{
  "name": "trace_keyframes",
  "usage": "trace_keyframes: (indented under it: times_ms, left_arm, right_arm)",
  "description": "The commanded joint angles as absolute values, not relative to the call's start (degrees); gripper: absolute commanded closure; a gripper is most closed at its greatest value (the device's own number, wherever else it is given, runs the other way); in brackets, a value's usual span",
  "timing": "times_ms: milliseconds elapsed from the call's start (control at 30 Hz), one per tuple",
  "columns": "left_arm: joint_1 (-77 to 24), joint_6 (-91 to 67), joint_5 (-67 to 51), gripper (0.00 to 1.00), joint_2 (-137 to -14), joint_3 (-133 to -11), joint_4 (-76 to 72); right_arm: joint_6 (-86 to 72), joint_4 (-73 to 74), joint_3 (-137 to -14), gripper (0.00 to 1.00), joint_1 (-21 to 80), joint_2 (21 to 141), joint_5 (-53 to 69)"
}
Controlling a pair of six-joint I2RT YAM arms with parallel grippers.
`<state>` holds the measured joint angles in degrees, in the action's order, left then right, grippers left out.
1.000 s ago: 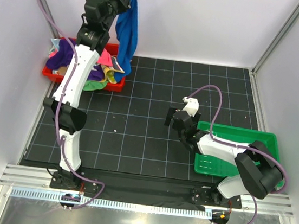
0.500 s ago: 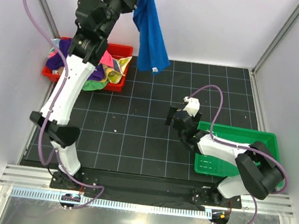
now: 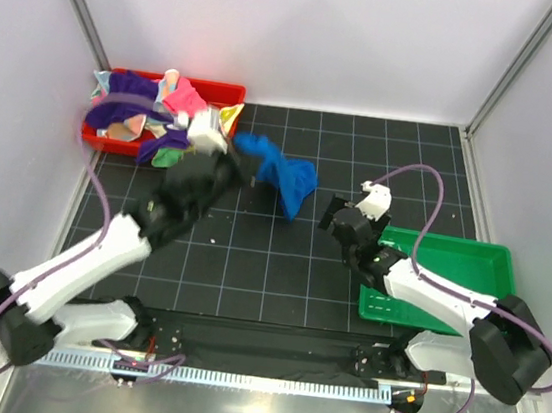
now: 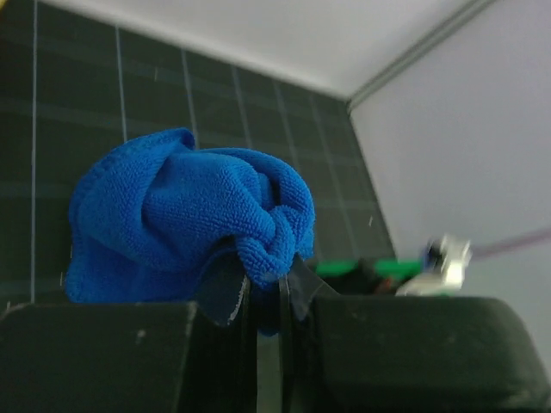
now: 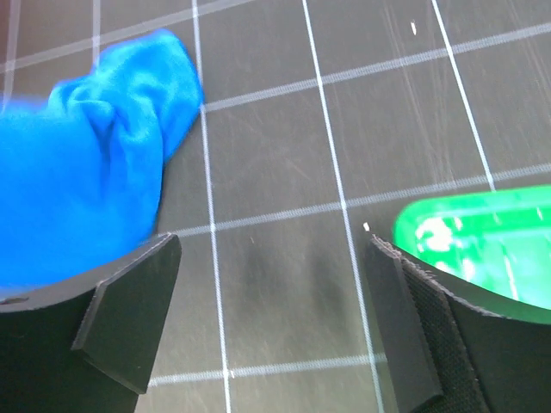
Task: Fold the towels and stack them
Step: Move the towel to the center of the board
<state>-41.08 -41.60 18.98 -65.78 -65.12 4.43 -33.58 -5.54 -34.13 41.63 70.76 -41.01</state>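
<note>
Royal blue soft cloth towel [image 3: 281, 179] bunched on black gridded counter [image 3: 249, 264]

Lay gripped at one fold by left claw [image 4: 265, 292], fingers clamped on it. Sat flanked on the right by right claw [image 5: 272, 258], spread wide, holding nothing, beside green plastic tray [image 3: 450, 263].

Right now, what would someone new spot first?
The bright royal blue towel, bunched on the black grid mat mid-table, pinched by the left gripper. Back left, a red tray overflows with colourful towels; the right gripper hangs open near a green tray.
</note>
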Motion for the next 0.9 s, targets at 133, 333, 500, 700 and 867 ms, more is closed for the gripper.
trace_keyframes:
  times_ms: [133,333,500,700,867]
  left_arm:
    - [-58.4,-56.7,35.8,1.0,-44.1,-43.9,20.7]
    - [-67.2,-67.6,34.0,0.98,-45.2,-45.3,45.5]
    - [-67.7,-67.0,29.6,0.51,-48.0,-47.1,51.8]
    - [-67.7,-63.2,31.1,0.18,-45.5,-47.4,47.7]
    - [-66.7,-61.3,36.8,0.09,-47.4,-50.3,43.9]
  right_arm:
    - [-37.2,11.0,-43.6,0.06,42.5,74.3,-37.3]
    - [-35.6,12.0,-53.0,0.06,42.5,85.5,-36.1]
    - [-34.9,12.7,-59.8,0.07,42.3,97.3,-36.5]
    - [-34.6,9.0,-62.5,0.14,38.8,102.2,-31.5]
    - [-35.2,3.7,-60.5,0.15,37.4,101.9,-29.1]
